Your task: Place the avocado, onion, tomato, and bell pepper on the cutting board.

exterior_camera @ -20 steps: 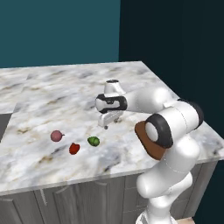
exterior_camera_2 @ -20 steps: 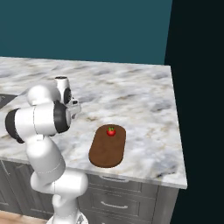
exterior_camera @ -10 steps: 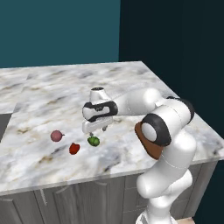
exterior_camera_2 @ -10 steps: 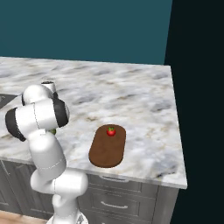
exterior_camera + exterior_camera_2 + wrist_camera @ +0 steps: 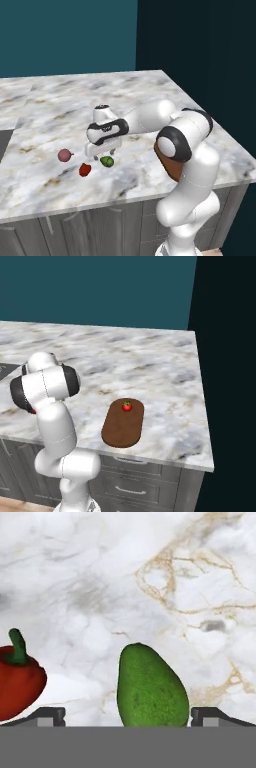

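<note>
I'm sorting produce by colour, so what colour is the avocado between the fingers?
Green, the avocado shows best in the hand view.

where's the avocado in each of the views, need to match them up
Left base view: the avocado lies on the marble counter just under the end effector, with the bell pepper beside it to the left.
Right base view: I cannot find it; the arm stands over that part of the counter.
Hand view: bottom centre, between the fingertips, bell pepper at the left edge.
Shared landmark: the bell pepper right beside it.
</note>
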